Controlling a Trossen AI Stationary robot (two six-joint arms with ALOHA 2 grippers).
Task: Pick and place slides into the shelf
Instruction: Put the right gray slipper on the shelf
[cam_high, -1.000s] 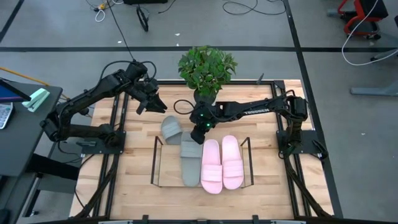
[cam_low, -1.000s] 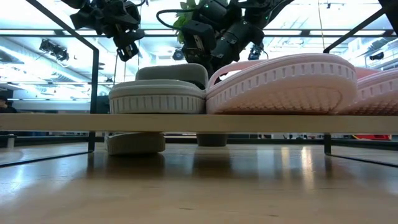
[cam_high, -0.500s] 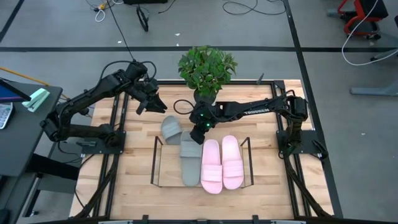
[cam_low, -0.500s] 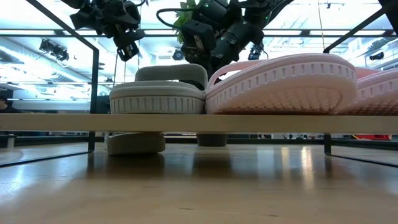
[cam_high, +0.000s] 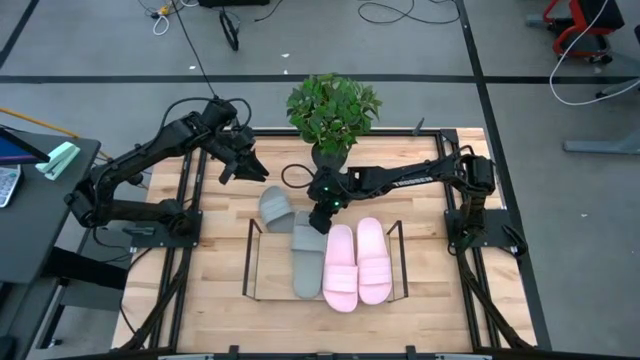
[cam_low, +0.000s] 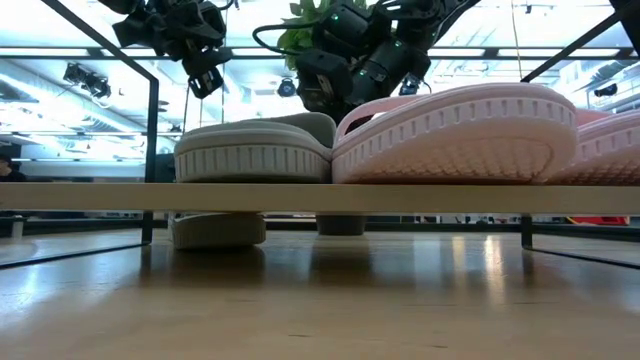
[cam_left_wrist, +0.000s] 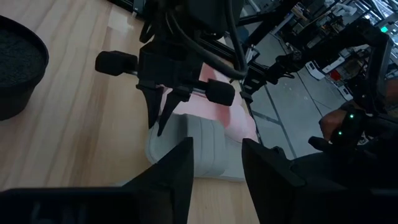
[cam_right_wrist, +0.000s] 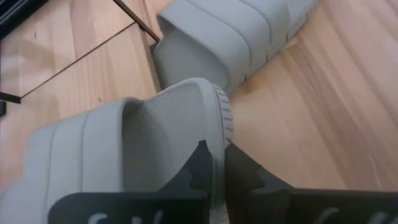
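Note:
On the shelf (cam_high: 255, 262) lie two pink slides (cam_high: 357, 262) side by side, with a grey slide (cam_high: 306, 265) to their left. My right gripper (cam_high: 321, 217) is shut on the far end of this grey slide. In the low view the same slide (cam_low: 250, 158) rests on the shelf board (cam_low: 90, 196) beside a pink slide (cam_low: 455, 135). The second grey slide (cam_high: 275, 208) lies sole down on the table just beyond the shelf's far left corner. My left gripper (cam_high: 243, 162) hovers open over the table, farther off and to the left. My right gripper pinches the toe rim (cam_right_wrist: 221, 127) at the far end of the grey slide. One finger (cam_right_wrist: 200, 167) sits inside on the footbed and the other finger (cam_right_wrist: 247, 177) outside the rim. It comes from above and from the far side. The slide's near end (cam_low: 230, 165) rests on the shelf board.
A potted plant (cam_high: 333, 108) stands at the table's far edge, right behind my right gripper, with a black cable (cam_high: 293, 172) looping beside it. The shelf's thin wire frame (cam_high: 249, 255) rises around the board. Open wood lies left of the shelf and near the front edge.
My right gripper has shifted slightly toward the table's near edge and stayed shut on the grey slide's toe. The slide has tipped in the hold: in the low view its strap no longer stands above the sole, and its upper edge now slopes.

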